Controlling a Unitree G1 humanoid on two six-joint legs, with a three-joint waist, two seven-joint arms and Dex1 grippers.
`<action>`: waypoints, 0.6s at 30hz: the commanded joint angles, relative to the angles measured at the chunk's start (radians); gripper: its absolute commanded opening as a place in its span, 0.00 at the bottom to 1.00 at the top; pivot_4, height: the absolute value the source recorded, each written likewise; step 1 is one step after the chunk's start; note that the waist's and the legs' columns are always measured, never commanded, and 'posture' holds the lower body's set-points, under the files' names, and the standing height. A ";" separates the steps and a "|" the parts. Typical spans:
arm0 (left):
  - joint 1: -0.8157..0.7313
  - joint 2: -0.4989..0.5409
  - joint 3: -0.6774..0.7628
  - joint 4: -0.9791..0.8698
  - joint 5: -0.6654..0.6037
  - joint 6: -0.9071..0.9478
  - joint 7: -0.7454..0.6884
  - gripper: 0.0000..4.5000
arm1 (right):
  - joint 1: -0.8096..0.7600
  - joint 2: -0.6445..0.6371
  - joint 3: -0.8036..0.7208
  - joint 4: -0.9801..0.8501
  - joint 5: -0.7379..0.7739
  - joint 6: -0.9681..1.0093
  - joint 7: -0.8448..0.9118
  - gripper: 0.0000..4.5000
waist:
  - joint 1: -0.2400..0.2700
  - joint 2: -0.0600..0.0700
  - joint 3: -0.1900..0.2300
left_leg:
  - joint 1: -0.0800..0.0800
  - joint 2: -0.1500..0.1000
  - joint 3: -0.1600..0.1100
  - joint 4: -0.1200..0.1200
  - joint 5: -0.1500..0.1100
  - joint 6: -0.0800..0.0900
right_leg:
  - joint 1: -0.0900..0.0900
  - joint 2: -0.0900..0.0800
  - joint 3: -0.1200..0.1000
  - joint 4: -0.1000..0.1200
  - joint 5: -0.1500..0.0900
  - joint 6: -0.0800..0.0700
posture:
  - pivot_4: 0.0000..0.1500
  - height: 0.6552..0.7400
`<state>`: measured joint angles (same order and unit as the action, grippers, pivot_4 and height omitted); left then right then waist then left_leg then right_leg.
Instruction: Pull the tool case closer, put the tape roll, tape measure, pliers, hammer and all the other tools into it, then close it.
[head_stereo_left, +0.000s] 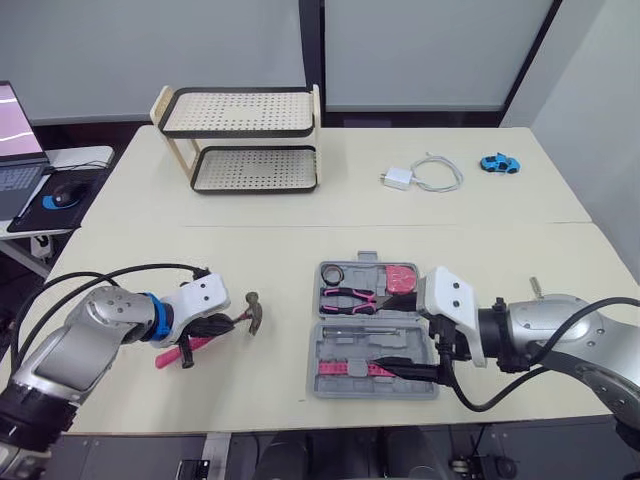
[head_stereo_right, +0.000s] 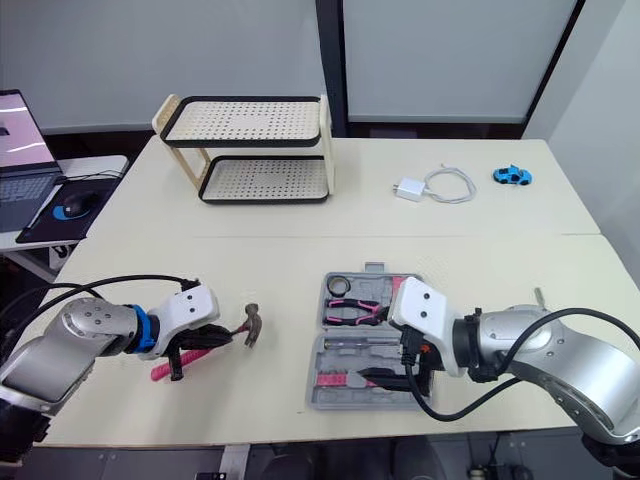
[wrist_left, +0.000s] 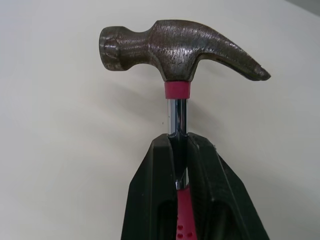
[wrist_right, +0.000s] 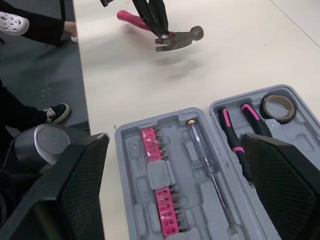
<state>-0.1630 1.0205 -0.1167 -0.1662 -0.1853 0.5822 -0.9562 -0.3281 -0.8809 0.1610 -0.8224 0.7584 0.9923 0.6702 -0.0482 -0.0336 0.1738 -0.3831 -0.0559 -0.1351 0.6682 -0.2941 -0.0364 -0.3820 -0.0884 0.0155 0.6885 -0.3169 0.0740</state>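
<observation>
Left claw (wrist_left: 178, 145) around hammer (wrist_left: 176, 46) shaft, below head

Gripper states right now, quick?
Left gripper: shut on the hammer shaft.
Right gripper: open, empty, over the tool case.

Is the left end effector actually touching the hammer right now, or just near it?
Touching. The left wrist view shows the left end effector closed against the hammer on both sides of its metal shaft, just below the head, with no gap.
</observation>
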 joint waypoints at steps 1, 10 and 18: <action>0.014 -0.065 0.092 -0.103 -0.016 0.154 0.136 0.01 | -0.006 0.000 -0.002 -0.015 -0.008 -0.015 0.011 1.00 | 0.009 0.000 0.000 | 0.000 0.000 0.000 0.001 0.000 0.000 | 0.000 0.000 0.000 0.000 0.000 0.000 | 1.00 1.00; 0.001 -0.264 0.100 -0.258 -0.004 0.472 0.380 0.01 | -0.019 0.005 0.026 0.001 -0.038 -0.021 0.038 1.00 | 0.019 0.000 0.000 | 0.000 -0.001 0.000 0.002 0.000 0.000 | 0.001 -0.001 0.001 0.000 0.000 0.000 | 1.00 1.00; -0.014 -0.348 0.075 -0.230 0.018 0.528 0.487 0.01 | -0.015 0.010 0.041 0.008 -0.058 -0.026 0.047 1.00 | 0.020 0.000 0.000 | 0.000 -0.001 0.000 0.001 0.001 -0.002 | 0.000 -0.001 0.001 -0.001 0.000 0.000 | 1.00 1.00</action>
<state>-0.1629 0.6777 -0.0456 -0.3855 -0.1798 1.1115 -0.4901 -0.3335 -0.8754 0.2121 -0.8010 0.7026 0.9870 0.7123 -0.0280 -0.0338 0.1734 -0.3831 -0.0569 -0.1348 0.6695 -0.2932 -0.0382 -0.3814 -0.0896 0.0163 0.6877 -0.3168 0.0738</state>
